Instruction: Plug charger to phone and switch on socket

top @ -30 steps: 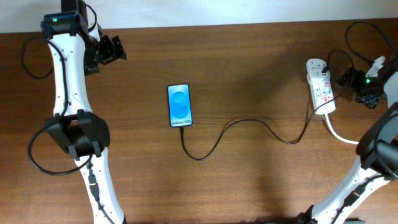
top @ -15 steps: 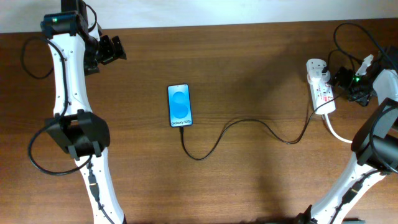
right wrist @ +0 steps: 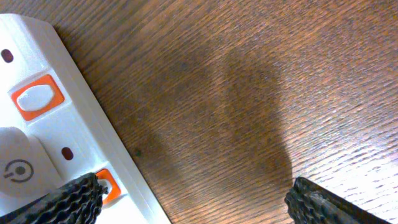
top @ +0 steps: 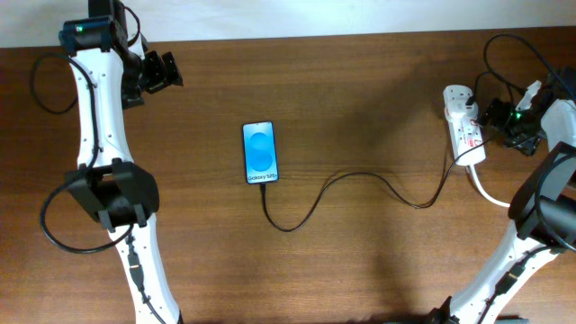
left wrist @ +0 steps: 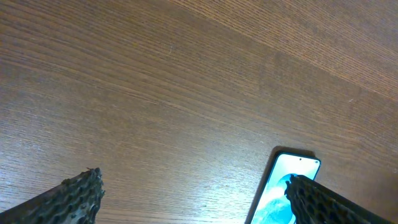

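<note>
The phone lies flat mid-table, blue screen lit; its top corner shows in the left wrist view. The thin black charger cable runs from the phone's bottom edge in a curve to the white socket strip at the far right. In the right wrist view the strip shows orange-red switches. My right gripper is open just right of the strip; one fingertip sits over a switch. My left gripper is open at the far left, above bare wood.
A thick white cord leaves the strip's near end toward my right arm. Black robot cables loop at the back right and far left. The table's back edge lies just behind both grippers.
My right gripper has moved slightly left, still right beside the socket strip. The left arm, phone and cable have not moved.
</note>
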Tool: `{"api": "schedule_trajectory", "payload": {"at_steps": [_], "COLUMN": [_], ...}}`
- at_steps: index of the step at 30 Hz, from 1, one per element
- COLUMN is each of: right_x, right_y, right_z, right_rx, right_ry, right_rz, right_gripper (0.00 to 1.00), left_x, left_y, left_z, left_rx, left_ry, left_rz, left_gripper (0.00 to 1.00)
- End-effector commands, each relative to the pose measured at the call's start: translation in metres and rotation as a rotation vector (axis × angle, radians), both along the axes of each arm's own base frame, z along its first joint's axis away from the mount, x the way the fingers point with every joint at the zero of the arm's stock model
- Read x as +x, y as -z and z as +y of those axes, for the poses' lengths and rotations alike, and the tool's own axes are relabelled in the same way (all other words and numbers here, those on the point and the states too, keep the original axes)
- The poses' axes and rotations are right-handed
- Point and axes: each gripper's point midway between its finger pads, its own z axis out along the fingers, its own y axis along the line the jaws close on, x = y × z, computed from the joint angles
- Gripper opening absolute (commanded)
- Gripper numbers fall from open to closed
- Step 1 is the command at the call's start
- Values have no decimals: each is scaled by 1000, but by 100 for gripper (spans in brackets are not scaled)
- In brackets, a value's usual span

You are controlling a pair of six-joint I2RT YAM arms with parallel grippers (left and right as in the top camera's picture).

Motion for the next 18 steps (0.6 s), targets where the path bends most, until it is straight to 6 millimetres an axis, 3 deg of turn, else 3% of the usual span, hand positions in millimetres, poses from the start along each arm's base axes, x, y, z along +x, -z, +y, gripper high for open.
{"api": "schedule_trajectory", "payload": {"at_steps": [1,7,18], "right_x": [-5,2,0], "right_y": [14,14,16], "right_z": [12,29,35], "right_rx": [14,-3,-2], "right_ry": [-32,-94,-103], "right_rz": [49,51,73], "right_gripper": [98,98,98], "left_x": [1,1,1], "left_y": [-3,-3,-3], "left_z": [2,1,2], "left_rx": [4,4,3], "left_ry": [-8,-8,-8], "left_rz": [-10,-10,-10], "left_gripper": [99,99,99]}}
